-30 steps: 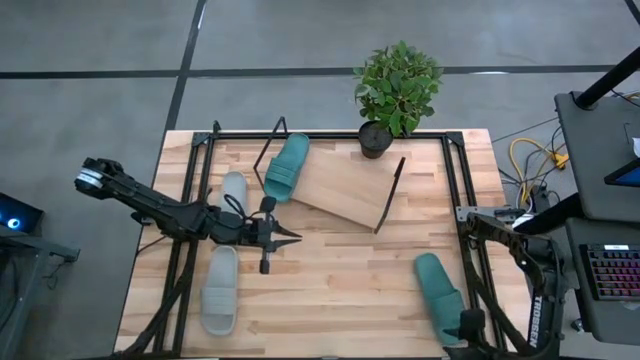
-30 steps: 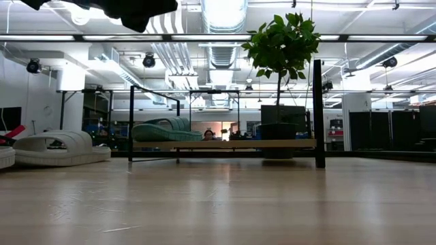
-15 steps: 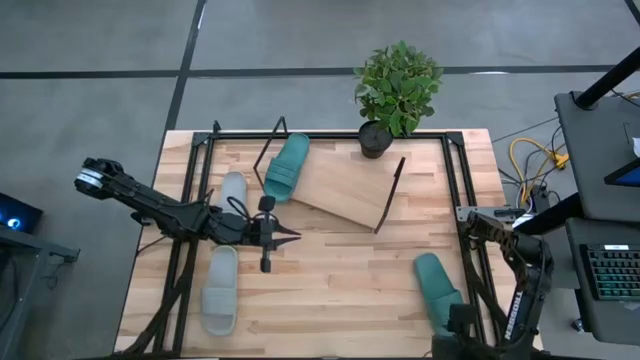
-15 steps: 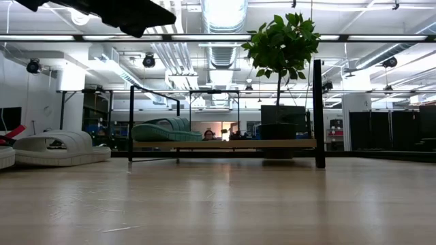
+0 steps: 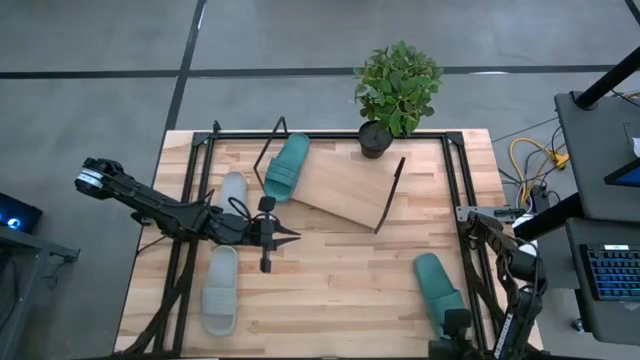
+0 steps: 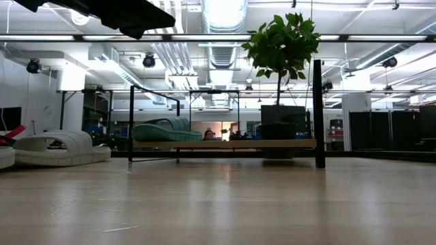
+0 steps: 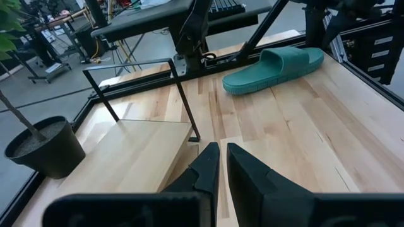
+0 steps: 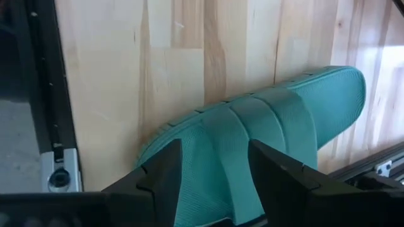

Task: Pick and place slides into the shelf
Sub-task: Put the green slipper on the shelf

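A teal slide (image 5: 437,290) lies flat on the table at the near right, also in the left wrist view (image 7: 274,65). My right gripper (image 5: 455,322) hangs open just above its near end, pointing steeply down; one of its fingers (image 8: 161,180) is over the broad strap (image 8: 230,135), the other over the footbed beside it. Whether they touch it I cannot tell. A second teal slide (image 5: 287,166) lies on the left end of the slanted shelf (image 5: 345,187). Two grey slides (image 5: 233,192) (image 5: 220,290) rest on the table at the left. My left gripper (image 5: 292,237) hovers shut between them and the shelf.
A potted plant (image 5: 398,90) stands at the far edge, behind the shelf's right end. A black metal frame (image 5: 465,215) runs along the table's sides. Bare wood (image 5: 350,280) lies between the shelf and the near edge.
My right gripper has sunk toward the near-right teal slide and tipped to point more steeply down. The slide has stayed where it was.
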